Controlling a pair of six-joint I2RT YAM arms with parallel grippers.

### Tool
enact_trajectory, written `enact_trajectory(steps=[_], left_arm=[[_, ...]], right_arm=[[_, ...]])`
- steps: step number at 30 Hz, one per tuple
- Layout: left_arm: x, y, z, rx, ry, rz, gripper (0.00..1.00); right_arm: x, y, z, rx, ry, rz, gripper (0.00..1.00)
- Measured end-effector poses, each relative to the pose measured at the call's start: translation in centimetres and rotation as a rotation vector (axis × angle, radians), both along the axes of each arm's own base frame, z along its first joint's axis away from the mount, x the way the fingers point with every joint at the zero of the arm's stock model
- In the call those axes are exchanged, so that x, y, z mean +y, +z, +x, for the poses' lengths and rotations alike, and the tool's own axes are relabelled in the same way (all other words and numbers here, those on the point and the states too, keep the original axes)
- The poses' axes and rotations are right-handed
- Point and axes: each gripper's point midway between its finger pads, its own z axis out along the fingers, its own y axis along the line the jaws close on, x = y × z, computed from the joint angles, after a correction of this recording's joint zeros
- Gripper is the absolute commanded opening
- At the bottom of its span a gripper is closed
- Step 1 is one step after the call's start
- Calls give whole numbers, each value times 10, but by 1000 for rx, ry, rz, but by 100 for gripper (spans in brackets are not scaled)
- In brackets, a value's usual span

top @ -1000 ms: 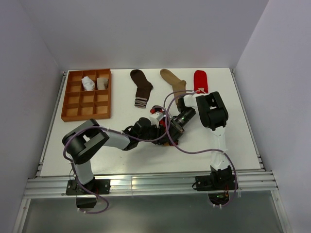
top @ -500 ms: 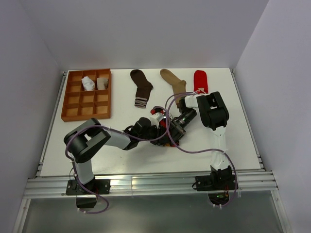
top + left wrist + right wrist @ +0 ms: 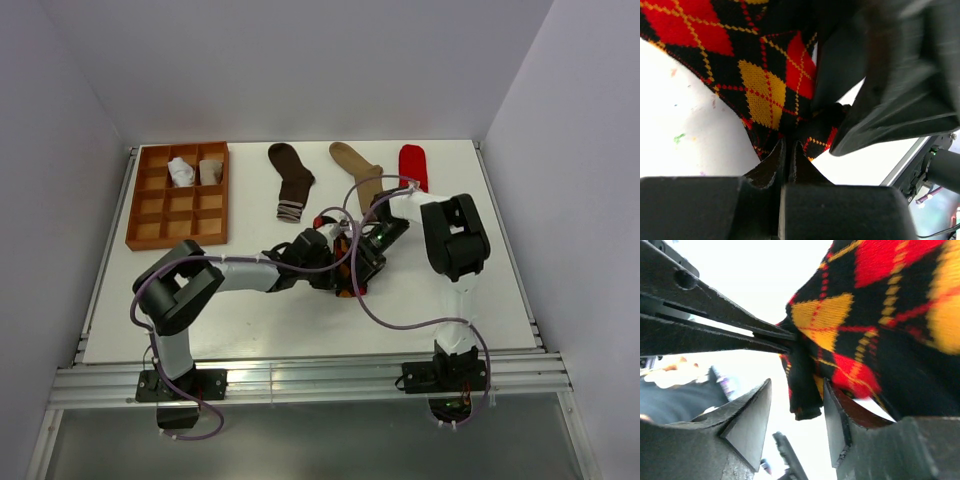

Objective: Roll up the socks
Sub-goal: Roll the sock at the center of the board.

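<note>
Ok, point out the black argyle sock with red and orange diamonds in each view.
Top external: argyle sock centre of white table, mostly hidden under left gripper and right gripper.
Left wrist: fills upper left.
Right wrist: upper right.
Shared landmark: left gripper pinching its edge.

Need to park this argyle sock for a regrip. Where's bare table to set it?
Bare table runs along the near edge between the left arm and right arm, and right of the right arm. A narrower gap sits between the tray and brown sock. Crowded: the centre around the argyle sock; far edge, with tan sock and red sock.
</note>
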Motion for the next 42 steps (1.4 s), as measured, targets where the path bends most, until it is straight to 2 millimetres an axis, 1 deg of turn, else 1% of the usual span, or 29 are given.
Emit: enact_trajectory(steps=[4,11,17,22,24,27,31,33,38,42], left_arm=[[3,-1,0,40,26,37,0],[4,-2,-3,107,51,74,0],[8,-4,-8,203,73,68,0],[10,-4,-8,288,80,60,0],[12,-6,-10,333,85,51,0],[14,-7,-11,405,94,34,0],[15,-7,-10,478,107,18,0],[15,-8,-10,504,112,20,0],[15,-9,-10,566,115,18,0],[15,-9,-10,609,112,9,0]], right_arm=[[-4,3,14,-124,-3,-23,54],[-22,14,24,-289,-40,-61,55],[-45,33,31,-499,-98,-92,54],[-50,51,31,-707,-89,-90,55],[-51,53,28,-806,-59,-96,56],[-43,51,15,-921,19,-98,59],[-23,37,-14,-1046,182,-69,61],[-16,32,-24,-1080,240,-52,61],[-1,25,-35,-1203,345,-36,62],[6,17,-44,-1271,418,-26,62]])
